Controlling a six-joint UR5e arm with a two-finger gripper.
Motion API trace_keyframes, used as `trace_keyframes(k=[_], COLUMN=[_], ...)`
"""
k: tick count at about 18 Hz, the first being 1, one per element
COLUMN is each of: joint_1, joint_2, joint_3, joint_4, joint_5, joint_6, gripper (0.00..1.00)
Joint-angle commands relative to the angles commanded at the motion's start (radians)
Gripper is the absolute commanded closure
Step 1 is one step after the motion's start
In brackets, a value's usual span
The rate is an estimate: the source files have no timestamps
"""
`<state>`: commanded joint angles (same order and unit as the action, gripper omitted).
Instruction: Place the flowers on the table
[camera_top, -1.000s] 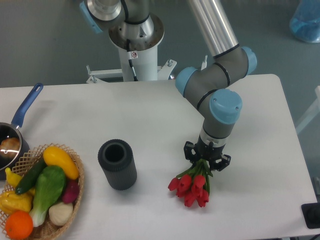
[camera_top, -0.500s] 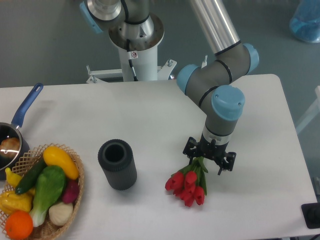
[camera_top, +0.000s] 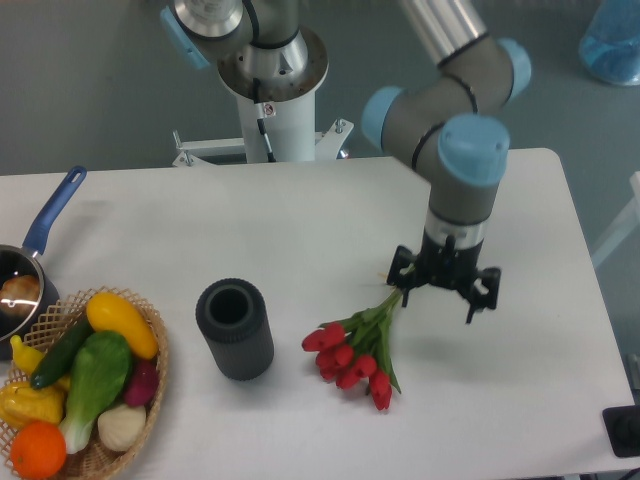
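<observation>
- We see the flowers (camera_top: 352, 351) lying flat on the table (camera_top: 300, 220), toward its front edge, red heads pointing to the front-left.
- The gripper (camera_top: 445, 288) is over the stem ends, with its fingers spread apart and gripping nothing.
- A dark cylinder (camera_top: 235, 328) stands left of the flowers.
- A wicker basket (camera_top: 150, 385) of vegetables sits at the front-left corner.

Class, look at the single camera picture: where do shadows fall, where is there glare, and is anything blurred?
Fixed camera view: soft shadows lie on the table under the gripper, beside the flowers and the dark cylinder; a bright highlight runs along the metal arm tube; the moving arm and gripper show some motion blur.
</observation>
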<state>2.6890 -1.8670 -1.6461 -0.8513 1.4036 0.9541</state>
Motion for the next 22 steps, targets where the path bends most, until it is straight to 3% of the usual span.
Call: trace_keyframes(k=[3, 7, 17, 22], joint_1=[0.023, 0.055, 0.100, 0.120], joint_2=[0.038, 0.066, 0.140, 0.164], joint_3=[0.023, 0.025, -0.020, -0.055], joint_4=[0.000, -0.005, -0.023, -0.018], joint_5=[0.002, 0.003, 0.109, 0.110], joint_6=[0.005, 0.145, 0.389, 0.403], gripper=[0.00, 0.00, 0.00, 0.00])
